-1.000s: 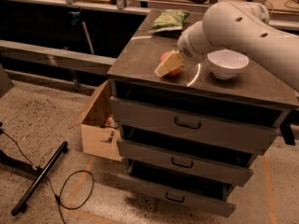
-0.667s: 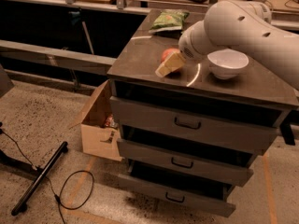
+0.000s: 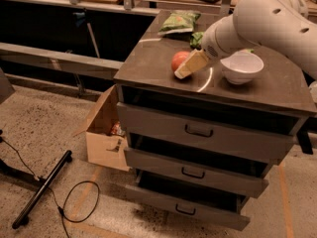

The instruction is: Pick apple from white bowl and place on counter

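The apple [image 3: 178, 59] is out of the white bowl [image 3: 241, 67], down low at the grey-brown tabletop [image 3: 257, 90], just left of the bowl and clear of its rim. The gripper [image 3: 184, 68] is right there with it, and a pale, cream-coloured part of it slants across the apple's near right side, covering that edge of the fruit. The jaws are spread wide, not clamped on the apple. The big white arm [image 3: 267, 19] reaches in from the upper right and passes over the bowl's far side.

The bowl stands upright, its inside bare white, on the right half of the tabletop. At the far edge lies a green crinkly snack bag [image 3: 179, 21], well apart from the apple.

Below the tabletop, three handled drawers [image 3: 198, 130] are stacked, each pulled out a bit further than the one above. To the left on the speckled floor, an open cardboard box [image 3: 104, 143] sits against the cabinet. Nearer, a black bar [image 3: 42, 190] lies beside a looped cable [image 3: 79, 202].
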You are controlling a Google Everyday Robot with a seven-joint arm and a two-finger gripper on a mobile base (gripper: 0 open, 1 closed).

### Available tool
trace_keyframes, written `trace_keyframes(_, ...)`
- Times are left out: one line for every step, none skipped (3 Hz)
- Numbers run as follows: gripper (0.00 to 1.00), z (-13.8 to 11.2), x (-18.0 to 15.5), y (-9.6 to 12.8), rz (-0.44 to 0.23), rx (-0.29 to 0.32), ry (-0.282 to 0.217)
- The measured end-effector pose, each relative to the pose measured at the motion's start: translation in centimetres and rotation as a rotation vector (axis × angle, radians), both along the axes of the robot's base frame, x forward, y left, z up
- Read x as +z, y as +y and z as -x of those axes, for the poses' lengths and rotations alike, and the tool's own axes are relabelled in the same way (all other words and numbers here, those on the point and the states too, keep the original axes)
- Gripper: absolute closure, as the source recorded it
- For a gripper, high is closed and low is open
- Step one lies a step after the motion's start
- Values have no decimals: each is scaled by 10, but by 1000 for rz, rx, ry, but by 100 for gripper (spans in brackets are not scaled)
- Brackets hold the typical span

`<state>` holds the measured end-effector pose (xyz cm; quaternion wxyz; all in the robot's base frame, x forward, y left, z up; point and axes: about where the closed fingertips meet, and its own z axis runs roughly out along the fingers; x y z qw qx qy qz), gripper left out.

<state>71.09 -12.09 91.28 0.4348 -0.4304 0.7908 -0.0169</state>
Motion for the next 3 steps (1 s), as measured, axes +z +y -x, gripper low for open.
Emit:
trace_keyframes(0, -3, 18, -26, 4, -21, -20)
trace_keyframes(0, -7, 34, -63, 19, -68, -29)
trace_keyframes(0, -7, 38, -65, 19, -71, -33)
